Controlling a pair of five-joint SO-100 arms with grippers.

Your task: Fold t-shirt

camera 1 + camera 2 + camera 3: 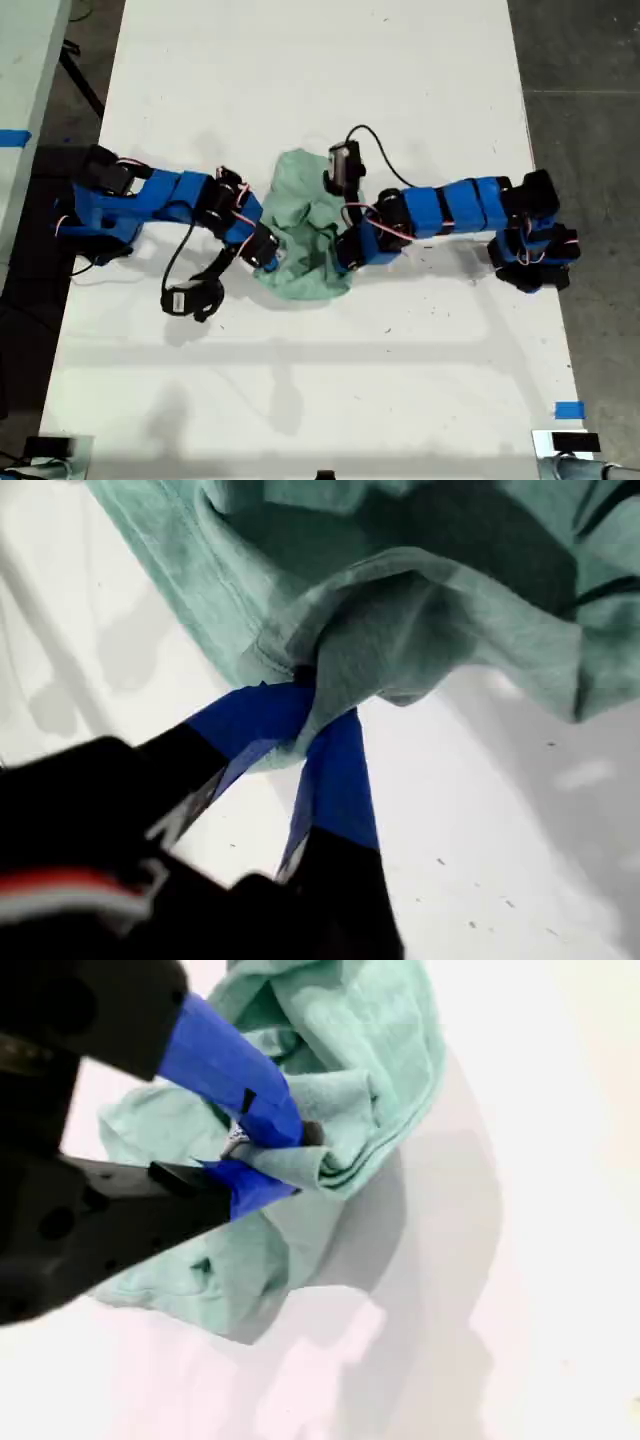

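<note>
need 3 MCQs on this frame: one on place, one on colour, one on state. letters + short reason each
1. Where does the t-shirt lie on the white table in the exterior view?
A. near the middle, between the two arms
B. at the bottom edge
C. off the table, on the floor

2. What colour is the t-shirt?
A. dark red
B. pale mint green
C. black

3. What is my first gripper doing?
A. open, clear of the cloth
B. shut on a fold of the t-shirt
C. holding a cable

Key: 1 A, the crumpled shirt sits between the blue arms; 2 B, all three views show mint-green fabric; 3 B, the first wrist view shows blue-taped fingers pinching bunched cloth.
</note>
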